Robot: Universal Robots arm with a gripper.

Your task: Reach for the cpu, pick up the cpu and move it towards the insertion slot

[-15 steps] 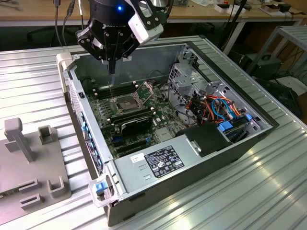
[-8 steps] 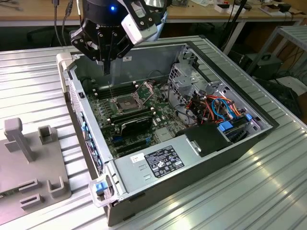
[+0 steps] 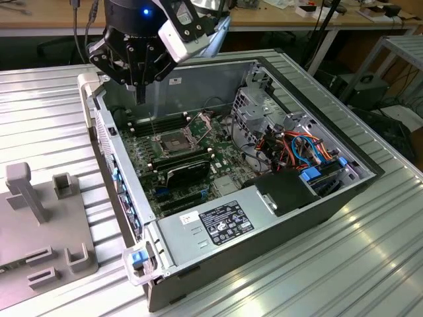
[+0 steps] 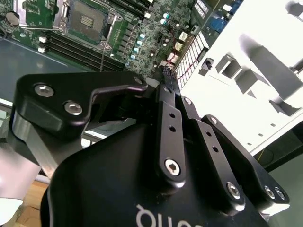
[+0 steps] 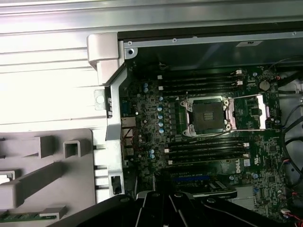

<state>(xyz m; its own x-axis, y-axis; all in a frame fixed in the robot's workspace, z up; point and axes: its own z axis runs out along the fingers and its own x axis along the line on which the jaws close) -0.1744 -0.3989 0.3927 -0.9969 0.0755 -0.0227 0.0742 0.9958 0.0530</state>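
The insertion slot (image 3: 173,142) is a square silver-framed socket with a dark centre on the green motherboard, seen in both wrist views (image 4: 87,21) (image 5: 208,116). Its hinged retention frame (image 3: 201,122) (image 5: 255,111) is swung open beside it. My black gripper (image 3: 141,98) hangs over the case's back corner at the exterior view's left, above and slightly left of the socket. Its fingers (image 4: 166,94) are pressed together, with nothing showing between them. The cpu is out of view.
The open computer case (image 3: 119,191) lies on a ribbed metal table. A grey fixture (image 3: 39,218) (image 5: 47,161) with posts and pockets sits at the exterior view's left. Inside the case are memory slots (image 5: 203,151), a black expansion card (image 3: 188,173), coloured cables (image 3: 297,148) and a drive cage (image 3: 258,105).
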